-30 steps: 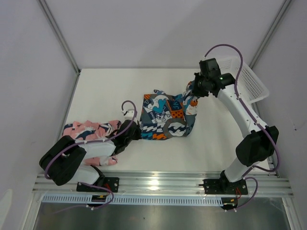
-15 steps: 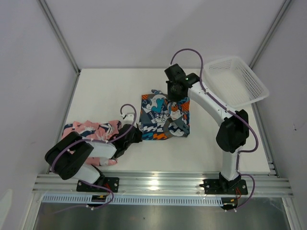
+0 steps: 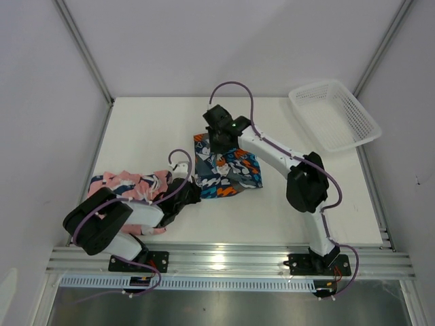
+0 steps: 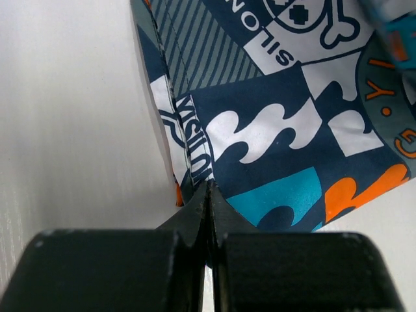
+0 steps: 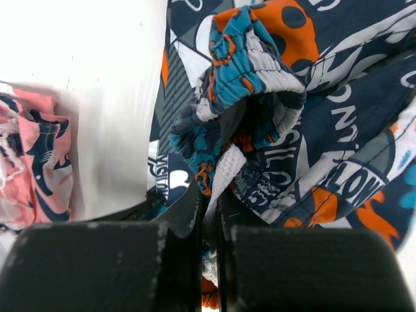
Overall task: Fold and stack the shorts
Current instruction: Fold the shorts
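Observation:
The patterned shorts (image 3: 230,171) in blue, teal, orange and white lie partly folded at the table's middle. My right gripper (image 3: 219,141) hangs over their far left part. It is shut on the bunched waistband (image 5: 250,71), with the white drawstring pinched between the fingers (image 5: 209,195). My left gripper (image 3: 192,192) sits low at the shorts' near left corner. Its tips (image 4: 208,188) are shut on the hem of the patterned shorts (image 4: 273,130). The pink shorts (image 3: 126,182) lie crumpled at the left, partly under my left arm, and show at the left edge of the right wrist view (image 5: 39,149).
A white mesh basket (image 3: 333,115) stands at the back right corner. The right arm stretches diagonally across the table's middle from its base at the near right. The left forearm lies low over the near left area.
My right gripper has swept left from beside the basket, carrying the waistband across and folding the patterned shorts over. The left gripper has stayed at the near left corner.

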Robot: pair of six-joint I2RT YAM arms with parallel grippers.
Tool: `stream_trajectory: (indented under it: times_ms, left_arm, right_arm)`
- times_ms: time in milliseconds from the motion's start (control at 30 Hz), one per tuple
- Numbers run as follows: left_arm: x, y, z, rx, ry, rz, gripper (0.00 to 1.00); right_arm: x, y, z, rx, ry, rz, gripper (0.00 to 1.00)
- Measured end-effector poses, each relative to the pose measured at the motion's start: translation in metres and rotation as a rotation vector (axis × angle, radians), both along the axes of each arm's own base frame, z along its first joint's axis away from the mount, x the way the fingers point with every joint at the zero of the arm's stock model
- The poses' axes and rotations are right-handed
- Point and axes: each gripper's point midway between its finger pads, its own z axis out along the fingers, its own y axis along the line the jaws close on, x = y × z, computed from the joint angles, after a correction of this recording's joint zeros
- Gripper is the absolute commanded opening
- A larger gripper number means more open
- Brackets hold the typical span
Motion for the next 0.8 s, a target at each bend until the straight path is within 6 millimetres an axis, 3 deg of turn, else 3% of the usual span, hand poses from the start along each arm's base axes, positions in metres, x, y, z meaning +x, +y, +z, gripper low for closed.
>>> stream_trajectory:
  times_ms: [333,400,467,633,800]
  left_arm:
    - [-0.007,0.004,0.001,-0.008,0.009,-0.003,0.00]
    - [-0.011,0.006,0.001,-0.005,0.018,-0.007,0.00]
    - [-0.015,0.008,0.002,0.001,0.027,-0.008,0.00]
    - [-0.022,0.014,0.010,0.012,0.035,-0.009,0.00]
    - [-0.026,0.019,0.017,0.017,0.034,-0.004,0.00]
  right_arm:
    - [-0.003,0.030,-0.069,-0.051,0.052,0.037,0.07]
    - [-0.005,0.033,-0.082,-0.065,0.065,0.043,0.15]
    - [-0.009,0.037,-0.093,-0.074,0.078,0.051,0.36]
    - [-0.014,0.055,-0.093,-0.002,0.099,0.069,0.56]
    - [-0.021,0.066,-0.080,0.156,0.141,0.077,0.59]
